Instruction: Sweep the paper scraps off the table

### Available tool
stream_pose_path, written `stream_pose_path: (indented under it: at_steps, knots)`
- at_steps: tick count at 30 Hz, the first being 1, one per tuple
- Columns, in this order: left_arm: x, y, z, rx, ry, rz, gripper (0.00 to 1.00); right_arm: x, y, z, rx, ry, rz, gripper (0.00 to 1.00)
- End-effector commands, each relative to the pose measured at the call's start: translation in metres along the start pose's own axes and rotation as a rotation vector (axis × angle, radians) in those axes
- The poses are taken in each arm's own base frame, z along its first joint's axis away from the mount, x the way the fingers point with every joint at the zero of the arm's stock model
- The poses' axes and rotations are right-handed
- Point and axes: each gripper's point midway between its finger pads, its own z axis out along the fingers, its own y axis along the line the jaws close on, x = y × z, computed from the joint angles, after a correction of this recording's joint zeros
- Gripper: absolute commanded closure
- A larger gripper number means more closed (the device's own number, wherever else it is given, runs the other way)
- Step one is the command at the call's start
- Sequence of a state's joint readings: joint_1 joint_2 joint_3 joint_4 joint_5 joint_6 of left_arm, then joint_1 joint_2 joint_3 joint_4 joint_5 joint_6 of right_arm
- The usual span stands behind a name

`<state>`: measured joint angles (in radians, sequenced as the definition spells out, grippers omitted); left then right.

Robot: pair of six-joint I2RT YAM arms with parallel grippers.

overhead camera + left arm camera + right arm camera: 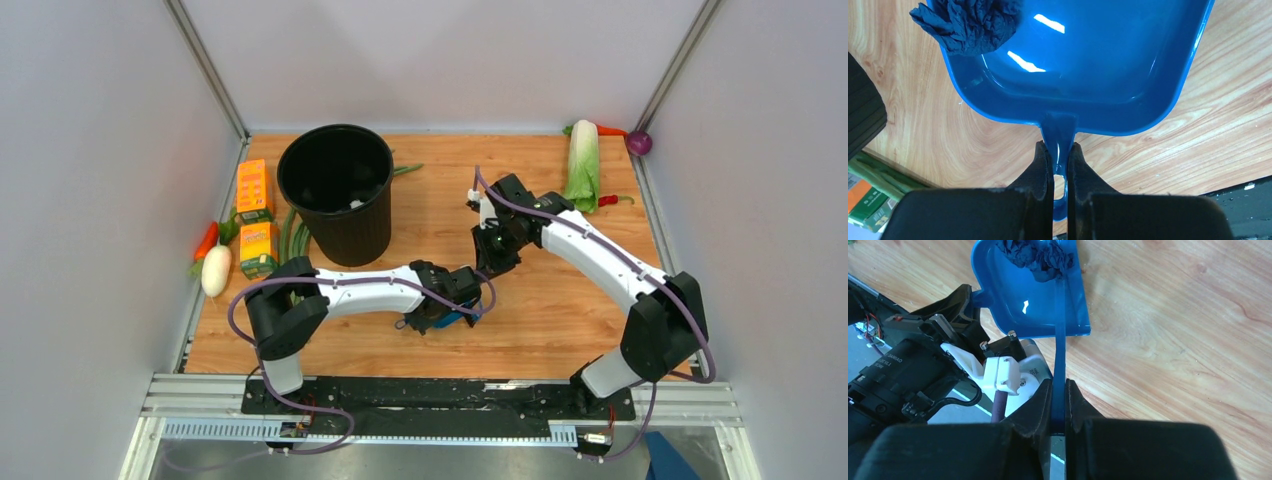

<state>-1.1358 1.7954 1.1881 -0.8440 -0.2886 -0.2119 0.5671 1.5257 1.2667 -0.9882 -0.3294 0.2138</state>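
My left gripper [1060,147] is shut on the handle of the blue dustpan [1088,65], which lies flat on the wood-grain table [1223,130]. A clump of dark navy paper scraps [968,25] sits at the pan's front left corner, partly over its rim. My right gripper [1058,382] is shut on the thin blue brush handle [1060,340], which reaches to the scraps [1040,255] in the dustpan [1018,300]. The brush head is hidden. In the top view both grippers, left [445,300] and right [493,262], meet mid-table over the dustpan [462,319].
A black bin [338,190] stands at the back left. Two orange boxes [254,190], green beans [290,235] and a white radish [216,270] lie along the left wall. A cabbage [583,160], red chili [608,200] and purple onion [640,143] are back right. A black rail [440,395] runs along the near edge.
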Motion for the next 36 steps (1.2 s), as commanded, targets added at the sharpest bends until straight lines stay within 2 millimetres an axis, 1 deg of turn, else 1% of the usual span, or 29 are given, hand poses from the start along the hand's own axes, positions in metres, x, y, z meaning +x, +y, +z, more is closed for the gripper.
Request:
stream_pose_path:
  at_steps: [1, 6, 9, 10, 12, 16, 18, 20, 22, 23, 28, 32, 33, 36]
  knots:
    - [-0.022, 0.001, -0.001, -0.005, -0.053, -0.006, 1.00, 0.016, 0.039, -0.017, -0.180, 0.008, -0.024, 1.00]
    - [-0.026, 0.004, -0.005, -0.015, -0.078, -0.024, 1.00, 0.022, 0.032, -0.024, -0.134, 0.000, -0.008, 1.00]
    - [-0.025, 0.005, -0.008, -0.016, -0.086, -0.033, 1.00, 0.025, 0.030, -0.034, -0.098, -0.012, 0.021, 1.00]
    - [-0.026, 0.006, -0.010, -0.016, -0.093, -0.041, 1.00, 0.029, 0.029, -0.038, -0.091, -0.004, 0.035, 1.00]
    - [-0.026, 0.006, -0.011, -0.018, -0.104, -0.049, 1.00, 0.036, 0.032, -0.046, -0.095, 0.005, 0.068, 1.00]
    - [-0.023, 0.007, -0.010, -0.022, -0.111, -0.062, 1.00, 0.044, 0.051, -0.073, -0.176, -0.046, 0.099, 1.00]
    - [-0.024, 0.007, -0.011, -0.022, -0.117, -0.070, 1.00, 0.049, 0.052, -0.084, -0.166, -0.056, 0.115, 1.00]
    - [-0.025, 0.008, -0.012, -0.025, -0.126, -0.081, 1.00, 0.053, 0.044, -0.092, -0.105, -0.074, 0.144, 1.00]
    - [-0.028, 0.008, -0.016, -0.020, -0.139, -0.088, 1.00, 0.056, 0.029, -0.095, -0.011, -0.094, 0.185, 1.00]
    - [-0.028, 0.009, -0.019, -0.020, -0.145, -0.093, 1.00, 0.058, 0.022, -0.096, 0.028, -0.098, 0.206, 1.00]
    - [-0.035, 0.013, -0.032, -0.021, -0.169, -0.099, 1.00, 0.063, 0.001, -0.101, 0.151, -0.129, 0.267, 1.00]
    - [-0.039, 0.020, -0.047, -0.035, -0.185, -0.095, 1.00, 0.071, -0.019, -0.102, 0.253, -0.136, 0.314, 1.00]
    - [-0.044, 0.021, -0.051, -0.036, -0.197, -0.096, 1.00, 0.073, -0.024, -0.104, 0.282, -0.140, 0.332, 1.00]
    - [-0.046, 0.025, -0.062, -0.038, -0.206, -0.099, 1.00, 0.068, -0.034, -0.111, 0.342, -0.188, 0.373, 1.00]
